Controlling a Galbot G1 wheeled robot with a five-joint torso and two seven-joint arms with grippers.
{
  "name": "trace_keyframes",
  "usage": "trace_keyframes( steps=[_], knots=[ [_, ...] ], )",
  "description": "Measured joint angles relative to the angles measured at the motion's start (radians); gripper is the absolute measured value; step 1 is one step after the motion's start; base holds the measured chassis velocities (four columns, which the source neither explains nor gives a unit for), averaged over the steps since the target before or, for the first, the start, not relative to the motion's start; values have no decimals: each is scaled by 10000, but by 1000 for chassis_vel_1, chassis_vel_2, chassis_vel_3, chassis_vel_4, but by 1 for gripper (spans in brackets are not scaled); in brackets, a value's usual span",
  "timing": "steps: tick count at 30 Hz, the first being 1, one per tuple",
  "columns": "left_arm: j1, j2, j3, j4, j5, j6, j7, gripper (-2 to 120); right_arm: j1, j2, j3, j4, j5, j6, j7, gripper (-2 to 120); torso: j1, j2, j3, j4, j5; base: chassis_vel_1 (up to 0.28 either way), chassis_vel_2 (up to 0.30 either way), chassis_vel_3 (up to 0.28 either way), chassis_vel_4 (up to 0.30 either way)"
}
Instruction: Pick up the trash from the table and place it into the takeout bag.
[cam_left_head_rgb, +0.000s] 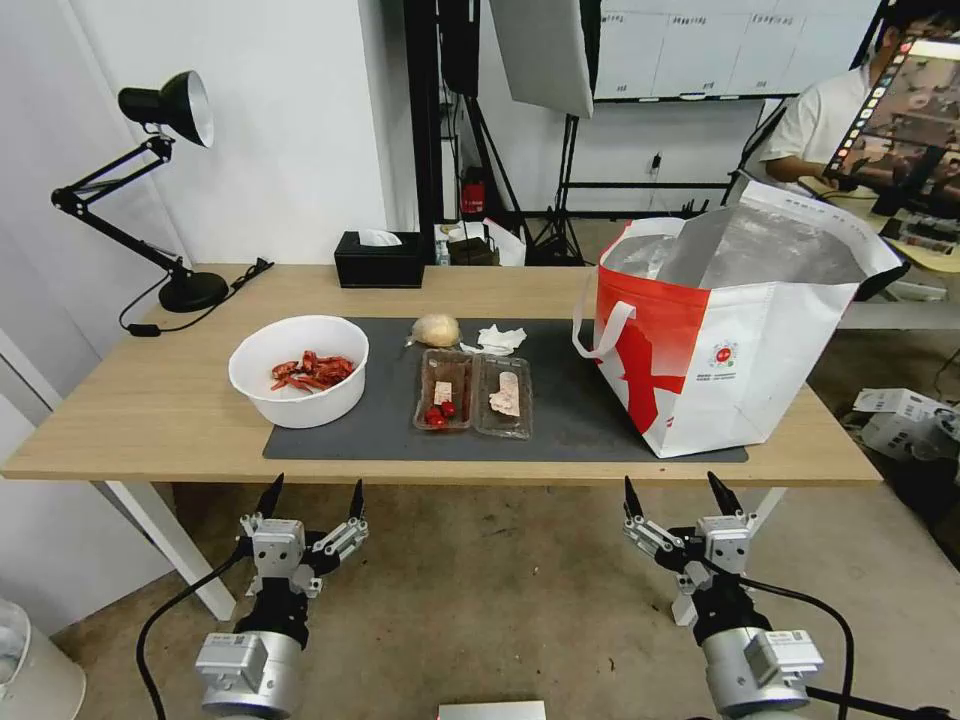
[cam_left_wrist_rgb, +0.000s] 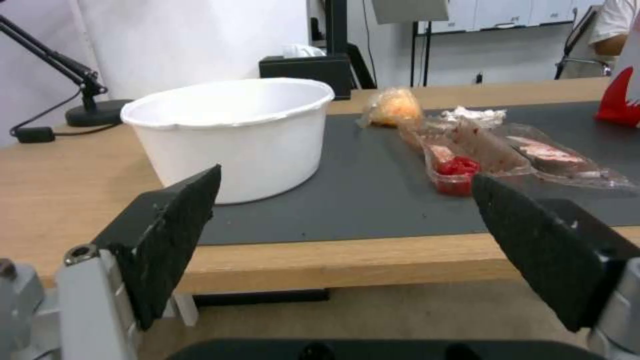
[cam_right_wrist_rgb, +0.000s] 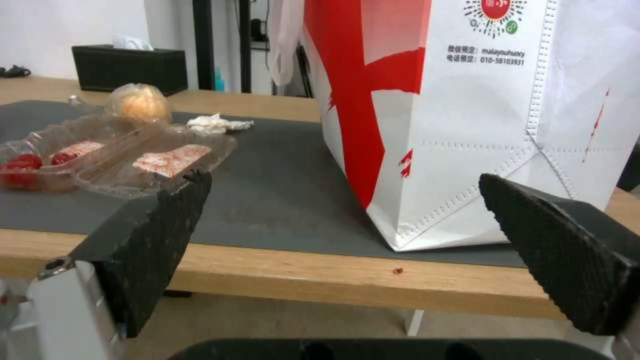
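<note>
On the table (cam_left_head_rgb: 150, 410) lies a dark grey mat with the trash: a white bowl (cam_left_head_rgb: 298, 370) of red shell scraps at the left, two clear trays (cam_left_head_rgb: 473, 394) in the middle, a beige wrapped lump (cam_left_head_rgb: 436, 329) and a crumpled tissue (cam_left_head_rgb: 497, 339) behind them. The red-and-white takeout bag (cam_left_head_rgb: 730, 330) stands open at the right end, foil lining showing. Both grippers hang above the height of the tabletop with nothing held. My left gripper (cam_left_head_rgb: 311, 497) is open in front of the bowl (cam_left_wrist_rgb: 233, 135). My right gripper (cam_left_head_rgb: 678, 492) is open in front of the bag (cam_right_wrist_rgb: 467, 115).
A black tissue box (cam_left_head_rgb: 378, 259) stands at the table's back edge and a black desk lamp (cam_left_head_rgb: 150, 190) at the back left. Stands and a person at a desk fill the room behind. Bare floor lies between me and the table.
</note>
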Motion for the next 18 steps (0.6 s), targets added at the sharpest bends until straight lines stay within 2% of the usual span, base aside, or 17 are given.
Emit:
trace_keyframes(
  steps=[15,18],
  knots=[
    [0,3,0,0,-2,3,-4,100,1,0,0,0,0,0,0,100,0,0,0,0,0,0,0,0,0],
    [-9,55,-1,-43,-131,191,-102,100,9,-50,5,5,45,-41,2,100,0,0,0,1,-1,0,0,0,0]
  ],
)
